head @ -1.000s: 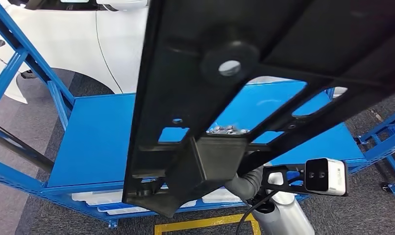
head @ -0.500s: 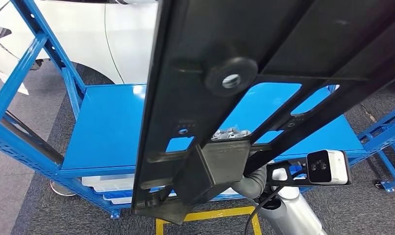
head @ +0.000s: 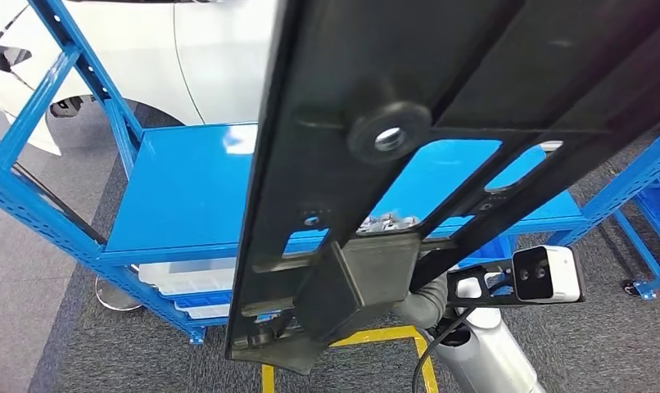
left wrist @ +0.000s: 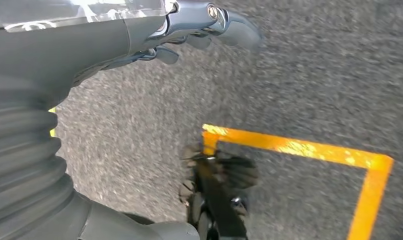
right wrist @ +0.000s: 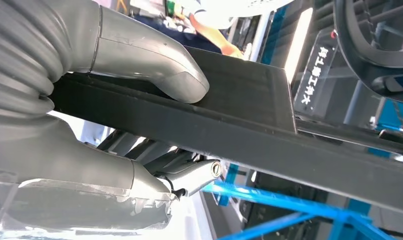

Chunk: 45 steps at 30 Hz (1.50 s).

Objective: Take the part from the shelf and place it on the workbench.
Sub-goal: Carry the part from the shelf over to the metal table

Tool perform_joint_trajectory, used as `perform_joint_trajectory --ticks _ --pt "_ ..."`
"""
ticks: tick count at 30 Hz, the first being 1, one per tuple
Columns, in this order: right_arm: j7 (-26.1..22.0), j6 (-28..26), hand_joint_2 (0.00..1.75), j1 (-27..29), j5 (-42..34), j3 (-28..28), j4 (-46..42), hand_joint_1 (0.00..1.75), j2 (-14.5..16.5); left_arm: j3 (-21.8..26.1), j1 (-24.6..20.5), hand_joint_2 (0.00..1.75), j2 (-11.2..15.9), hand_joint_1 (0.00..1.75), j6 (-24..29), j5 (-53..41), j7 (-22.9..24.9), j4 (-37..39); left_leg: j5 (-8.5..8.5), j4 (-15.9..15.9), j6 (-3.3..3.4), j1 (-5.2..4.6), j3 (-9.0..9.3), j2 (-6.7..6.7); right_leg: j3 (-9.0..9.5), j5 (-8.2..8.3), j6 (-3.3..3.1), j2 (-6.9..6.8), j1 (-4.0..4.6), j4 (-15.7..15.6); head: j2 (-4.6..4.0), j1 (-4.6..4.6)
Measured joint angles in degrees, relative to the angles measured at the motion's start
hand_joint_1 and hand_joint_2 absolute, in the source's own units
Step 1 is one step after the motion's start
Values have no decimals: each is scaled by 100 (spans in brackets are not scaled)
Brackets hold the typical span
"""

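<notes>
A long black frame-like part (head: 441,98) with cut-outs and a round boss hangs close in front of the head camera, hiding much of the scene. My right hand (right wrist: 54,145) grips it, with the thumb (right wrist: 154,65) pressed on one face of the part (right wrist: 249,115) and the fingers under the other. Through a cut-out in the head view, fingertips (head: 386,221) of that hand show behind the part. My left hand (left wrist: 139,35) hangs over the grey floor with its fingers apart and holds nothing. A blue flat table top (head: 187,196) lies beyond the part.
Blue frame posts (head: 32,123) rise at the left and a blue rack (head: 646,196) stands at the right. A white car (head: 204,57) is behind the table. White bins (head: 187,274) sit under the top. Yellow tape (left wrist: 299,147) marks the carpet.
The whole picture has shifted, so the camera has moved; the blue table now sits a little higher and lower posts show. The part stays in my right hand.
</notes>
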Motion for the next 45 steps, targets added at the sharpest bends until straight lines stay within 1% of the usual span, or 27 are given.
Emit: perform_joint_trajectory --ticks 1,3,5,7,9,10,12,14,16,18,20,22,24,25,27,29,30,31,33,35,36,37,39,40,42,44,45 --pt "12 8 175 9 7 -7 5 175 11 -14 2 175 5 0 8 -11 -1 0 85 10 -4 0 117 0 -99 60 8 -2 3 21 0 -1" --pt "24 8 175 20 19 -34 7 175 40 -36 -1 175 21 0 13 -31 -9 0 326 -566 16 -1 662 1 -282 173 35 -3 3 84 0 -3" --pt "29 3 175 19 31 -74 -4 175 79 -49 -14 175 38 0 8 -36 -26 0 303 -1353 62 -25 1227 -1 -386 266 84 -5 14 134 1 2" --pt "38 -1 175 14 39 -113 -15 175 115 -53 -20 175 51 0 -3 -37 -52 0 223 -1663 122 -59 1391 -5 -400 358 148 -10 10 131 2 -16" --pt "54 2 175 15 44 -147 -20 175 140 -54 -13 175 51 0 -15 -39 -77 0 333 -1690 192 -50 1315 10 -425 423 215 1 2 109 1 -43" --pt "61 4 175 19 48 -163 -23 175 148 -54 -11 175 51 0 -20 -40 -85 0 414 -1709 232 -37 1255 25 -474 316 247 13 -3 174 1 -38" --pt "69 7 175 30 52 -194 -27 175 156 -59 -14 175 50 0 -26 -44 -97 0 589 -1734 286 -12 1090 52 -652 -238 314 36 -39 663 1 -21" --pt "82 10 175 55 59 -221 -28 175 161 -65 -9 175 50 0 -28 -51 -103 0 747 -1730 295 -11 893 58 -816 -777 381 37 -80 1452 1 -6" --pt "109 8 175 83 86 -233 -28 175 163 -72 -5 175 50 0 -29 -58 -103 0 887 -1717 275 -10 701 61 -739 -780 418 37 -113 1832 1 -3" --pt "142 -3 175 90 131 -236 -29 175 183 -83 -6 175 45 0 -29 -60 -103 0 1013 -1694 239 -8 531 61 -234 -524 414 38 -136 1373 1 -2" --pt "161 -14 175 86 160 -235 -38 175 232 -95 -8 175 42 0 -29 -60 -108 0 1118 -1669 184 -19 422 54 447 -542 365 44 -125 494 1 -7" --pt "164 -22 175 84 166 -235 -51 175 273 -101 -8 175 42 0 -29 -60 -117 0 1226 -1680 113 -17 385 50 726 -647 291 54 -83 35 1 -3" --pt "166 -26 175 86 167 -237 -55 175 292 -105 3 175 42 0 -29 -60 -121 0 1309 -1706 35 3 363 47 661 -560 194 46 -70 -15 1 11" --pt "167 -27 175 85 169 -236 -55 175 304 -106 12 175 42 0 -28 -60 -120 0 1235 -1655 4 14 324 44 615 -500 137 35 -72 -25 1 15" --pt "169 -27 175 85 175 -234 -55 175 331 -111 26 175 39 0 -29 -60 -121 1 767 -1217 -34 32 163 40 486 -361 50 15 -78 -45 0 -2" --pt "173 -33 175 86 192 -234 -54 175 352 -118 27 175 34 0 -32 -60 -129 1 219 -419 -67 36 -52 40 302 -224 12 11 -49 -33 0 -17" --pt "178 -38 175 87 205 -233 -51 175 355 -121 25 175 33 0 -32 -60 -133 0 106 -96 -76 37 -95 41 203 -155 7 10 -33 -21 0 -17" --pt "182 -46 175 88 216 -233 -49 175 355 -124 24 175 34 0 -33 -60 -136 0 135 40 -75 36 -39 40 103 -91 8 9 -20 -2 1 -17" --pt "186 -62 175 88 226 -232 -46 175 359 -129 19 175 36 0 -33 -60 -135 0 401 -318 -44 33 393 40 -80 15 25 11 -3 49 1 -18" --pt "188 -71 175 85 234 -232 -50 175 373 -133 3 175 39 0 -32 -57 -134 0 427 -1161 17 15 1012 38 -210 99 61 9 8 103 1 -15" --pt "192 -72 175 83 240 -231 -54 175 383 -134 -4 175 40 0 -31 -53 -134 0 380 -1478 44 -3 1208 35 -243 142 89 4 10 116 1 -14" --pt "196 -73 175 81 245 -230 -58 175 390 -135 -9 175 42 0 -29 -46 -134 0 321 -1664 67 -24 1300 32 -262 186 122 -2 6 118 1 -23" --pt "207 -74 175 80 249 -228 -61 175 397 -135 -3 175 39 0 -26 -28 -135 0 392 -1738 122 -34 1273 38 -282 263 193 -6 -6 103 1 -43" --pt "212 -74 175 79 249 -228 -61 175 397 -135 0 175 37 0 -25 -20 -135 0 447 -1763 157 -23 1248 49 -312 215 229 5 -16 137 1 -51" --pt "221 -75 175 78 250 -232 -61 175 396 -135 -4 175 32 0 -25 -6 -135 0 581 -1799 230 6 1151 74 -455 -177 297 30 -41 496 1 -28" --pt "223 -77 175 84 255 -234 -58 175 395 -134 -7 175 28 0 -34 3 -126 0 688 -1797 258 3 997 79 -688 -704 359 41 -74 1265 1 -5" --pt "222 -80 175 91 263 -234 -55 175 395 -133 -2 175 25 0 -46 8 -117 0 738 -1795 252 3 919 80 -768 -822 386 40 -92 1616 0 -4"
